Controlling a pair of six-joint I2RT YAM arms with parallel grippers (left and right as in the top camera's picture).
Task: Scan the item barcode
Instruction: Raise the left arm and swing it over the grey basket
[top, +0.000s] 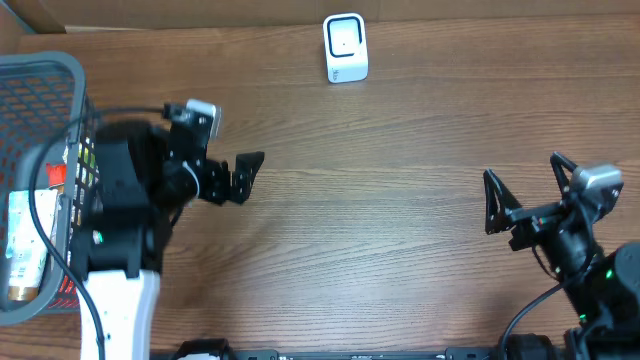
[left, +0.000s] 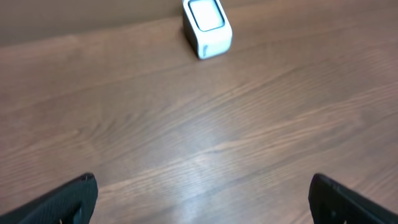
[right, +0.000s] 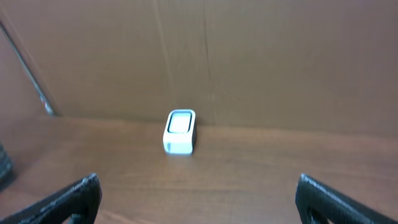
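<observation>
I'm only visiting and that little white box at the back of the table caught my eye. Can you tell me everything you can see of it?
The white box is small, with rounded corners, and looks like smooth plastic. Its face holds a pale window with a dark outline and seems to slant upward. It stands upright on the wooden table, near the far edge and close to the brown back wall. Nothing but the table touches it.
</observation>
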